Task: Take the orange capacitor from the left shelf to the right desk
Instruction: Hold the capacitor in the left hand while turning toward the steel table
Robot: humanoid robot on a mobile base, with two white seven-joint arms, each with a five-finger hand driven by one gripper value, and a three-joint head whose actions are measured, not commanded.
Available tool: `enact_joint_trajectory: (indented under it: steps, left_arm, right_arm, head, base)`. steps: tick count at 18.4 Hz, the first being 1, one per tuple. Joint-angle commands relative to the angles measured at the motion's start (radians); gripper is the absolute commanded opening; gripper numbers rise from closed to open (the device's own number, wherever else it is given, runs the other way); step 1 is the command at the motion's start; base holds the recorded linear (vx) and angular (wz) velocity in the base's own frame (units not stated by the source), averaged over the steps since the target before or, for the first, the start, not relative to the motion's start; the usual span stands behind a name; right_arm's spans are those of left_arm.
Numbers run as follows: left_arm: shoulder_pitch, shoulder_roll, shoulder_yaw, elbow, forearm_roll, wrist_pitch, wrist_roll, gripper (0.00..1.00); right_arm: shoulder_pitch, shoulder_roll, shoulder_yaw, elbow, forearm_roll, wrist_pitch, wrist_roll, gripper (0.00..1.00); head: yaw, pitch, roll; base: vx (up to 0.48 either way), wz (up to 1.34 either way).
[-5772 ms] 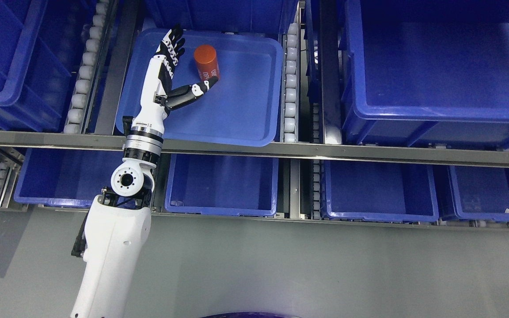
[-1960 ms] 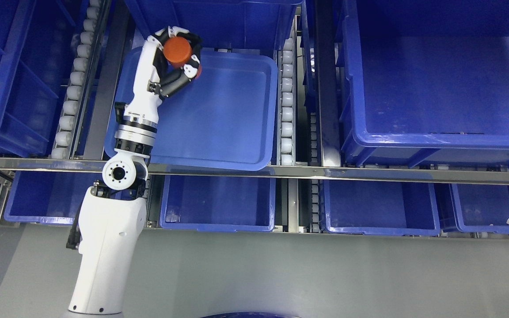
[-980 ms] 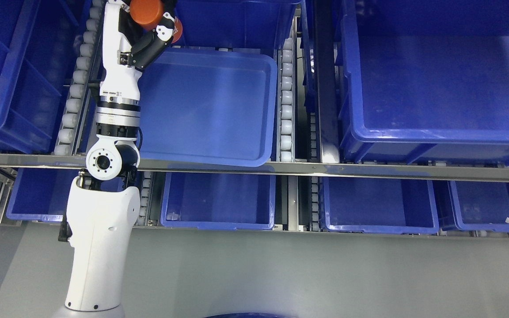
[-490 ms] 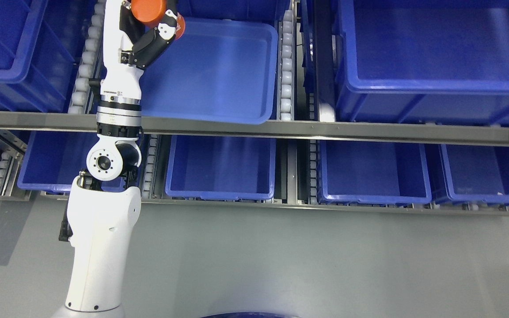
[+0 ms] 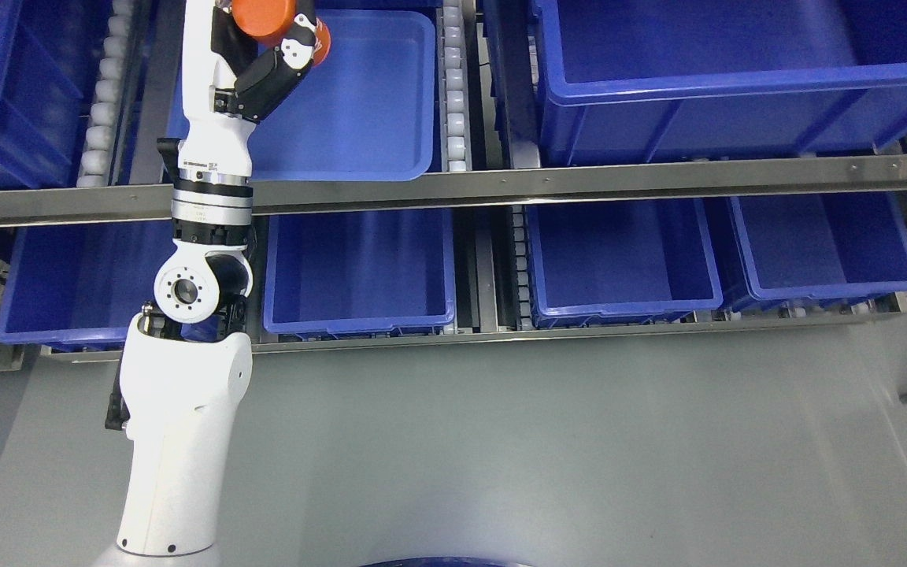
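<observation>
My left hand is raised at the top edge of the head view, its fingers curled around the orange capacitor. Only the capacitor's lower part shows; the rest is cut off by the picture's top edge. Hand and capacitor hang over the left end of the shallow blue tray on the upper shelf level. The white left arm rises from the bottom left. No right arm shows.
A steel shelf rail crosses the picture. Below it stand several open blue bins. A large blue bin sits at the upper right. Grey floor fills the lower half. White rollers run beside the tray.
The whole picture has shifted: the shelf now sits higher and further left, so the camera has moved. My left hand keeps its hold on the capacitor, which has been lifted out of the tray.
</observation>
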Motion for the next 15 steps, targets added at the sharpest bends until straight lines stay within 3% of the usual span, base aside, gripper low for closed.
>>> enact_joint_trajectory:
  steps: [1,15]
  left_arm:
    - [-0.001,0.017,-0.003,-0.005,0.0,0.001,0.001,0.02]
    - [-0.012,0.017,-0.006,-0.005,0.015,0.0,0.001,0.02]
  right_arm:
    - [0.034,-0.017,-0.012,-0.023,0.0,-0.004,0.002,1.0]
    - [0.034,-0.017,-0.012,-0.023,0.0,-0.004,0.002,1.0]
  head:
    - [0.0,0.0,0.0]
    - [0.0,0.0,0.0]
  base:
    - [-0.028,-0.29]
    - [-0.034,-0.78]
